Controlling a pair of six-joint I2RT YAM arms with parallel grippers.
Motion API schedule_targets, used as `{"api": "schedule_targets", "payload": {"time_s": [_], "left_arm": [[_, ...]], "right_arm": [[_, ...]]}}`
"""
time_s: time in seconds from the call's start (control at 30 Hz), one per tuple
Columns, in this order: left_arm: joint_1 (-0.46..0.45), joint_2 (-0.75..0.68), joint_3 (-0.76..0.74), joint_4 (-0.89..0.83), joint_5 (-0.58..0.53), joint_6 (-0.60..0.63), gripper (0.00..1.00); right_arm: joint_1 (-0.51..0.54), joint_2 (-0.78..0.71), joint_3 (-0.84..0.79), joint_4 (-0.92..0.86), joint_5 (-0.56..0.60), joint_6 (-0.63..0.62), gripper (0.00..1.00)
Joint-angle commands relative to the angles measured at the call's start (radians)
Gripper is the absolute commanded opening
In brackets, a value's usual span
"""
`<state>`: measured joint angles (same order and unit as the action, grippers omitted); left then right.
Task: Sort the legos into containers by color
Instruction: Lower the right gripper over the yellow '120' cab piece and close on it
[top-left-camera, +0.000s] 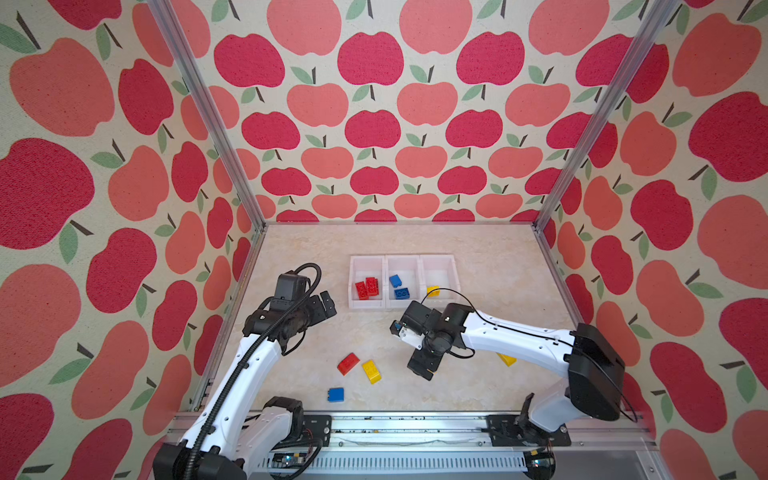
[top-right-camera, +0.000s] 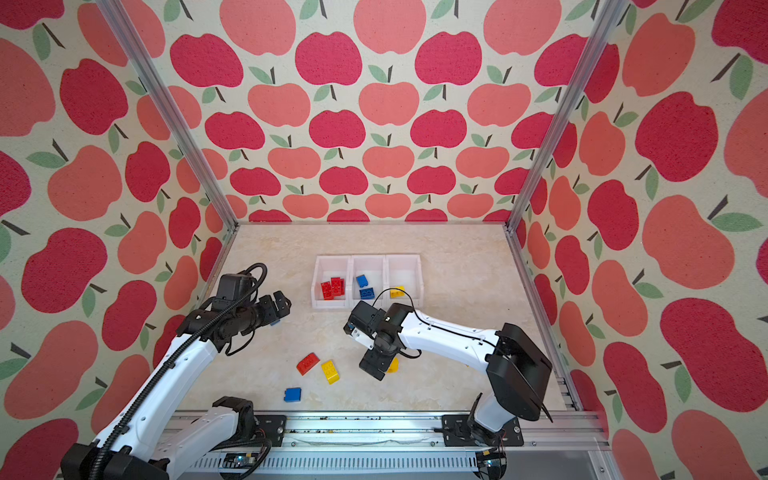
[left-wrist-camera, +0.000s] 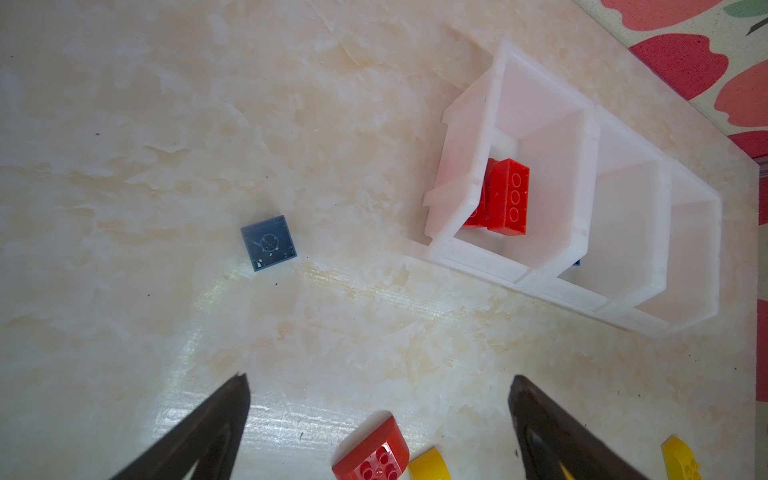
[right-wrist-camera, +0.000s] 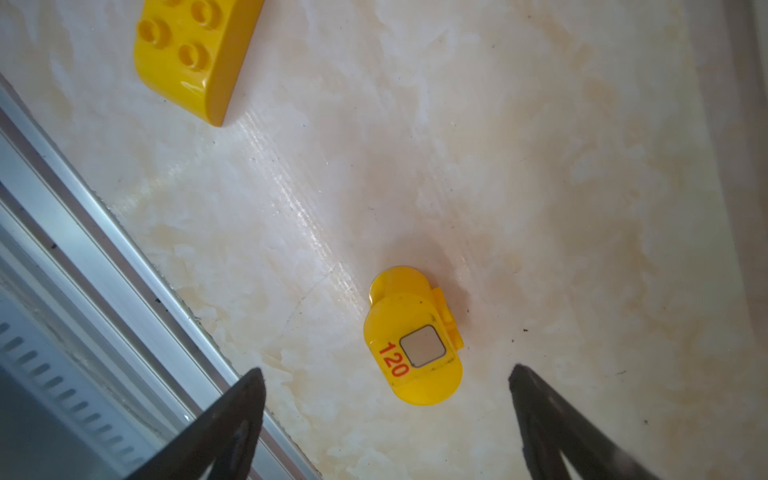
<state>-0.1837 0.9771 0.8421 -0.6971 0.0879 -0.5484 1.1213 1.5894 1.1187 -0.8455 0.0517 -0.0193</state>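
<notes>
Hovering over the rounded yellow piece with right end effector spread wide, empty; left end effector likewise. Risked squirting it sideways if closed off-centre.

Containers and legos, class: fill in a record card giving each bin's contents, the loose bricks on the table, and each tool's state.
left bin (top views): red bricks
middle bin: two blue bricks
right bin: small yellow brick
loose on table, at least: single red brick, long yellow brick, square blue brick, yellow "120" piece
left tool: open, empty
right tool: open, above the "120" piece
</notes>
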Motion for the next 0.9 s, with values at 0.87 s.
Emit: {"api": "schedule_targets", "payload": {"time_s": [0.87], "left_arm": [[0.023, 0.025, -0.006, 0.044, 0.012, 0.020, 0.99]], "right_arm": [[0.016, 0.178, 0.006, -0.002, 0.121, -0.094, 0.78]]}}
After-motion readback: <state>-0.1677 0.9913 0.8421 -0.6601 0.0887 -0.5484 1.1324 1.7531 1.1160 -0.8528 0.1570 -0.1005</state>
